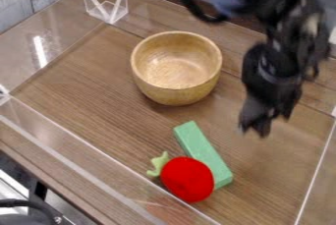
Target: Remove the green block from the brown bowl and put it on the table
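The green block (203, 154) lies flat on the table (92, 101), in front of the brown bowl (176, 67) and apart from it. The bowl's inside shows bare wood, with nothing in it. My gripper (254, 125) hangs to the right of the block, above the tabletop and clear of the block. It points steeply down and holds nothing. Motion blur smears its fingers, so how far apart they stand does not show.
A red plush fruit (187, 179) with a green leaf rests against the block's near end. Low clear acrylic walls (79, 175) edge the table. A clear folded stand (105, 6) sits at the back left. The dark arm (269, 32) reaches in from the upper right.
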You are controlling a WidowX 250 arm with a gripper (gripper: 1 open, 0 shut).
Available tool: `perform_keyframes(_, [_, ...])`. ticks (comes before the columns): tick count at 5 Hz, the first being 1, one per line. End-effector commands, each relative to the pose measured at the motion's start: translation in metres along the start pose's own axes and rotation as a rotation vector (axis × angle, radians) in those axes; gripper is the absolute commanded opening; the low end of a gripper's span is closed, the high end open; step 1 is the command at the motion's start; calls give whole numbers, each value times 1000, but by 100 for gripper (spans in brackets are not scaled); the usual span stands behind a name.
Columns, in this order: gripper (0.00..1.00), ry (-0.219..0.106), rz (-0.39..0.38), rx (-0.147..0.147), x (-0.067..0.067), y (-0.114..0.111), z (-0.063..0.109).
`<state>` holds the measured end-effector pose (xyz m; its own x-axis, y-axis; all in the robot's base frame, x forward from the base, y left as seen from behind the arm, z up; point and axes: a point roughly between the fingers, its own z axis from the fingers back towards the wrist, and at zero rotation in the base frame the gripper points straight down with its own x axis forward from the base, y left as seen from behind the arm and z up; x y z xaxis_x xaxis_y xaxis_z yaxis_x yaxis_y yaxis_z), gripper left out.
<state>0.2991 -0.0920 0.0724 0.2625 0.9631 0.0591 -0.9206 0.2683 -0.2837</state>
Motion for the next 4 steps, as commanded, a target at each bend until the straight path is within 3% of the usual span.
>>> perform_keyframes(1, [100, 41, -72, -64, -5, -17, 22])
perform_keyframes(4, [100, 26, -197, -52, -8, -15, 17])
